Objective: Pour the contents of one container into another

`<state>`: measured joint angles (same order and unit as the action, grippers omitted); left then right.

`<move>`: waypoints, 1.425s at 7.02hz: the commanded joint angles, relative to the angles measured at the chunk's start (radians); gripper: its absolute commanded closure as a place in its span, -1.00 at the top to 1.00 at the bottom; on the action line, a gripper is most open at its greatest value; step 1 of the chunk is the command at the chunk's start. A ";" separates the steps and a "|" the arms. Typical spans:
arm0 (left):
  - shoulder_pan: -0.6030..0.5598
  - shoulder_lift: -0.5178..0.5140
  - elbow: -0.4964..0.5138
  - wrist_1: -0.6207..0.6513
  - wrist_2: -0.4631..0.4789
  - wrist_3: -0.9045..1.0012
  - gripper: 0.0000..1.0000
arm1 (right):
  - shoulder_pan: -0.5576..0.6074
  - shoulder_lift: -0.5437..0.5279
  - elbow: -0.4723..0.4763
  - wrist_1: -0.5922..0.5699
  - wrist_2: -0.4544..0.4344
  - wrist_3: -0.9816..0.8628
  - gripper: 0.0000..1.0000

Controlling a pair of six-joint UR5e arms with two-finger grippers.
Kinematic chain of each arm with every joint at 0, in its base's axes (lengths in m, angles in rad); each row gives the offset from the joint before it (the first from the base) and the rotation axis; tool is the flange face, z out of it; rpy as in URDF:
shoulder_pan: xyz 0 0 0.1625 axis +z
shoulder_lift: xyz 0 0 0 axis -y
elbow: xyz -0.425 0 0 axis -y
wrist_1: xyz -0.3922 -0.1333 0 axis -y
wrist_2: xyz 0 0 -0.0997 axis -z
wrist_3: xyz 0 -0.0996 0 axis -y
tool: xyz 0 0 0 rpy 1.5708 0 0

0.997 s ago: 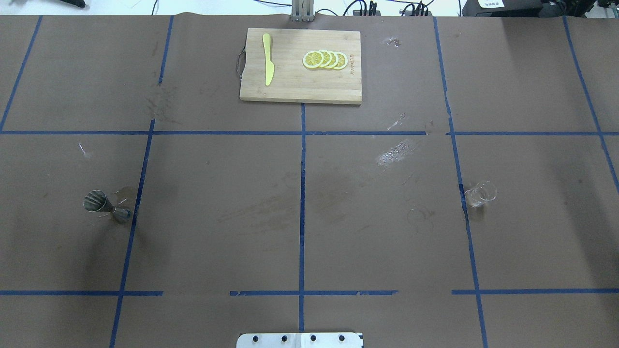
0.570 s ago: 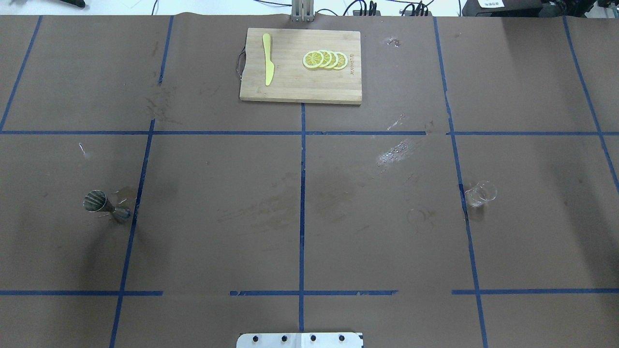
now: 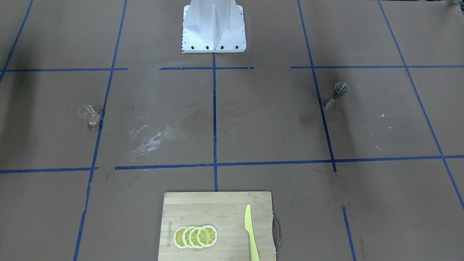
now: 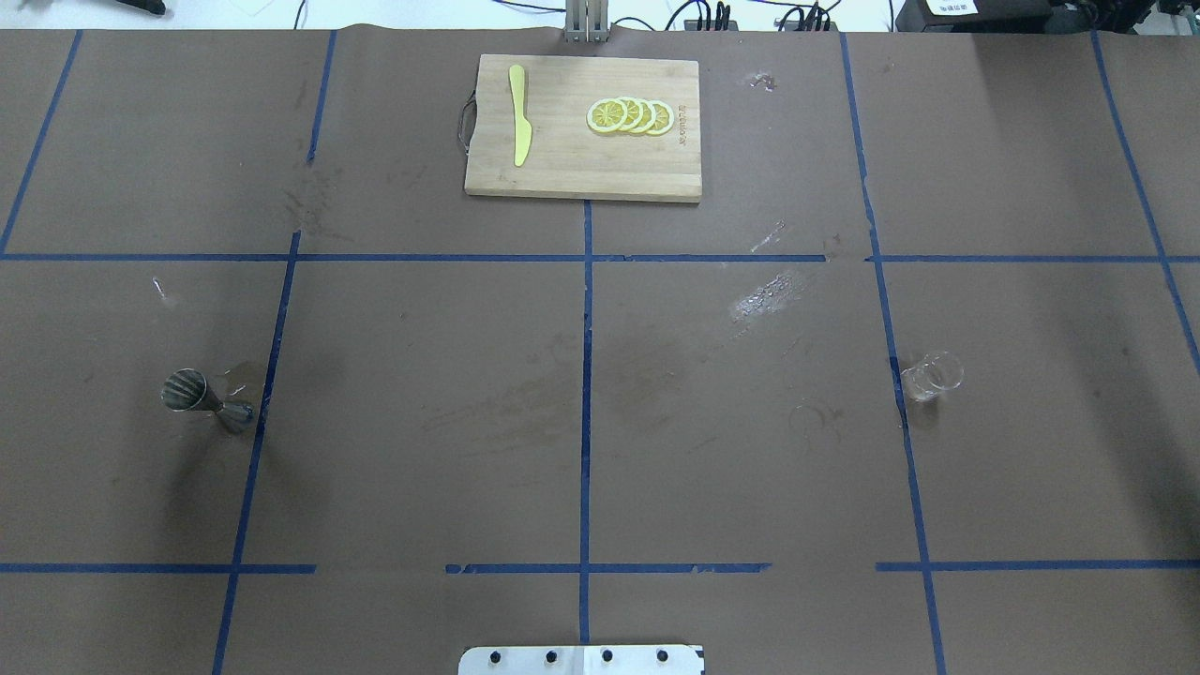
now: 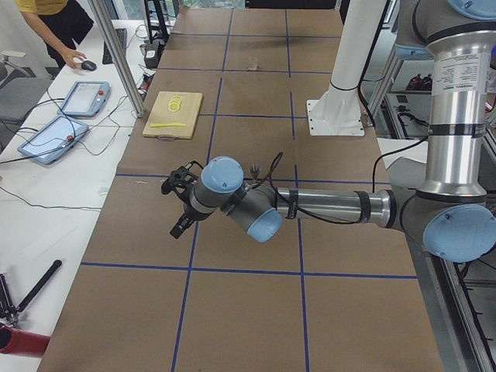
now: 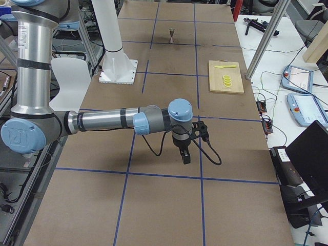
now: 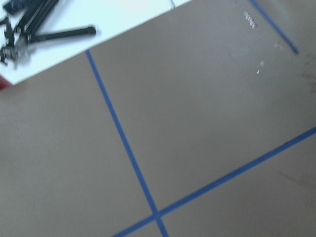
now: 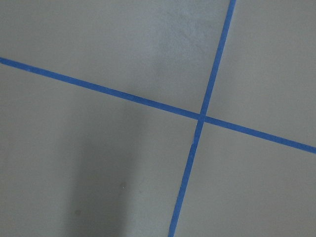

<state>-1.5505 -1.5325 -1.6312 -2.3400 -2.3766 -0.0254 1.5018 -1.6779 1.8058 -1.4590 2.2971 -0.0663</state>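
Observation:
The clear glass cup (image 4: 932, 375) stands upright on the robot's right side of the table, beside a blue tape line; the front-facing view has the cup (image 3: 88, 114) at its left. The silver jigger (image 4: 202, 398) stands upright on the robot's left side, the same jigger (image 3: 337, 95) at the right of the front-facing view. Neither arm reaches into the overhead or front-facing views. My left gripper (image 5: 181, 226) shows only in the exterior left view and my right gripper (image 6: 185, 157) only in the exterior right view; both are open. Both hang far from the containers.
A wooden cutting board (image 4: 581, 169) at the far centre carries a yellow knife (image 4: 518, 127) and several lemon slices (image 4: 630, 115). The robot's base plate (image 4: 581, 660) sits at the near edge. Blue tape lines (image 8: 201, 116) grid the brown paper. An operator and tablets (image 5: 81, 97) are beyond the table.

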 commanded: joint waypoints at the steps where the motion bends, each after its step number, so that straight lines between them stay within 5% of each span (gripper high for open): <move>1: 0.010 -0.001 0.000 -0.210 -0.056 -0.086 1.00 | -0.005 0.009 -0.005 0.051 0.001 0.005 1.00; 3: 0.152 0.005 -0.053 -0.347 0.053 -0.319 1.00 | -0.005 0.007 -0.005 0.054 0.001 0.005 1.00; 7: 0.574 0.073 -0.188 -0.457 0.580 -0.720 1.00 | -0.005 0.003 -0.002 0.055 0.001 0.005 1.00; 9: 0.705 0.181 -0.193 -0.667 0.789 -0.766 1.00 | -0.005 -0.002 0.000 0.055 0.001 0.003 1.00; 10: 0.793 0.187 -0.193 -0.674 0.956 -0.768 1.00 | -0.005 -0.003 0.001 0.055 0.001 0.005 1.00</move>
<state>-0.8513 -1.3713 -1.8213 -2.9680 -1.5908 -0.7813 1.4971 -1.6793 1.8057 -1.4040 2.2979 -0.0620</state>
